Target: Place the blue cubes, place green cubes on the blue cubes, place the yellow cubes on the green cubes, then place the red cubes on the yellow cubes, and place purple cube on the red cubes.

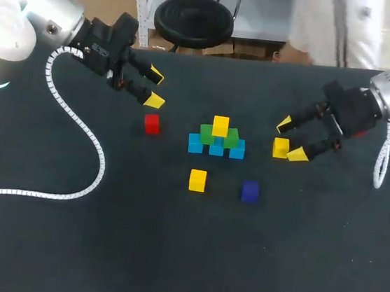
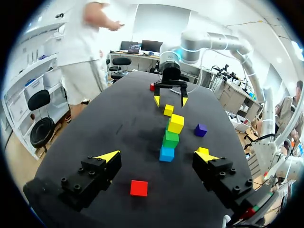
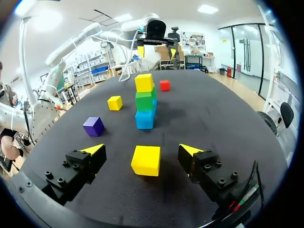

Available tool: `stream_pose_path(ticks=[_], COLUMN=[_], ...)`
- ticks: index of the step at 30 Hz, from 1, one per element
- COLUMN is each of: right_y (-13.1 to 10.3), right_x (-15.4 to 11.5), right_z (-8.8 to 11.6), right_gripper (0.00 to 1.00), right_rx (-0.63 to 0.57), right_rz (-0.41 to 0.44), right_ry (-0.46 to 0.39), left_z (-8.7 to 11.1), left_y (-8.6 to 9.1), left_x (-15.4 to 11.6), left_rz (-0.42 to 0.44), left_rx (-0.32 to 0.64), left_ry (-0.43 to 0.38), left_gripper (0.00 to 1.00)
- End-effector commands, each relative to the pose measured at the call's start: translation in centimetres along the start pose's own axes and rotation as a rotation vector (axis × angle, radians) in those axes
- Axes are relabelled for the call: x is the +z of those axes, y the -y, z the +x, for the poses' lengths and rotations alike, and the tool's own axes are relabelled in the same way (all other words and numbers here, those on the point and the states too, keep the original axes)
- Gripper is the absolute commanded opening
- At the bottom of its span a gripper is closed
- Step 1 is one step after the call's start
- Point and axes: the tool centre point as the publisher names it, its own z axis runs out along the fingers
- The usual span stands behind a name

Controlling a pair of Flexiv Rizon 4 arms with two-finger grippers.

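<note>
On the dark tabletop [image 1: 168, 256] stood a half-built cube pyramid [image 1: 217, 140]. The left hand [image 1: 156, 89] gaped near a red cube [image 1: 152, 123]; the right hand [image 1: 291, 139] gaped around a yellow cube [image 1: 281, 148], not touching it.

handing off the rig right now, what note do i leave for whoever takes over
Left pincer: open, small red cube on the table below its fingers, untouched.
Right pincer: open, loose yellow cube between its fingers, not gripped.
Done: three blue cubes in a row, two green cubes on them, one stacked yellow cube on top.
Left: both loose yellow cubes (second one in front of the stack), the red cube, then the purple cube.
</note>
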Motion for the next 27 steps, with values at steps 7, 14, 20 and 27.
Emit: stream_pose_path(ticks=[7,14,20,27], right_y=[0.5,0.2,-0.3,-0.9], right_x=[0.6,1.1,1.0,0.7], right_z=[-0.1,0.1,0.0,0.0], right_gripper=[1.00,0.80,0.80,0.99], right_rx=[0.009,0.035,0.054,0.056], right_rz=[-0.009,0.017,0.040,0.076], right_ry=[-0.031,-0.037,-0.036,-0.047], left_z=[0.0,0.0,0.0,0.0], left_y=[-0.2,-0.2,-0.2,-0.2], left_x=[0.0,0.0,0.0,0.0], left_rz=[0.003,0.003,0.003,0.003], left_rx=[-0.001,-0.001,-0.001,-0.001], left_ry=[-0.003,-0.003,-0.003,-0.003], left_gripper=[1.00,1.00,1.00,1.00])
